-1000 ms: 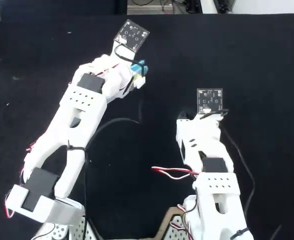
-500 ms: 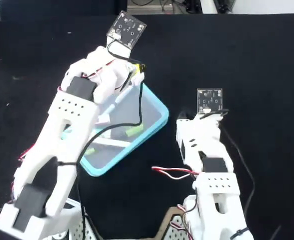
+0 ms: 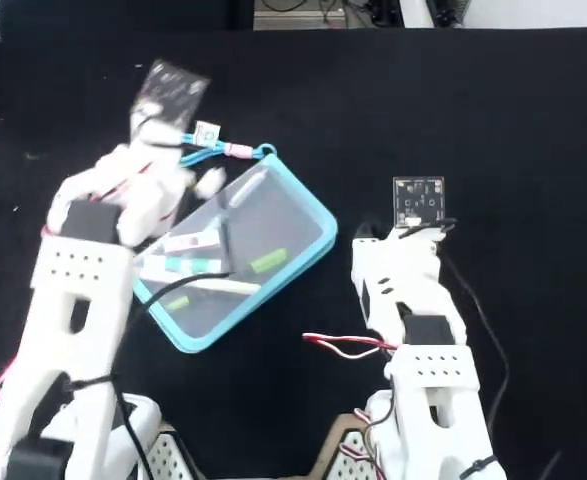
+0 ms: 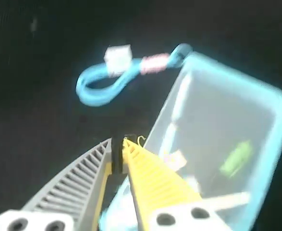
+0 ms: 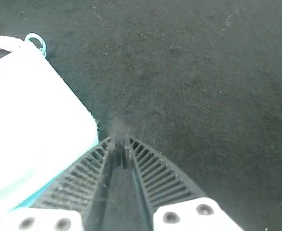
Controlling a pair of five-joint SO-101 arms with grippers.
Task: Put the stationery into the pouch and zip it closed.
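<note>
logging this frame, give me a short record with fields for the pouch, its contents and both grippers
pouch: clear, teal-edged, flat on black table
contents: pens and a green item, inside
strap: blue loop with tag, off pouch's corner
left gripper: shut, tips at pouch's edge
right gripper: shut, empty, beside pouch

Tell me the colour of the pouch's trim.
Light blue trim around a clear pouch; the high view shows it best.

Lab: black-clothed table (image 3: 533, 120), loose cables (image 3: 343, 346).
</note>
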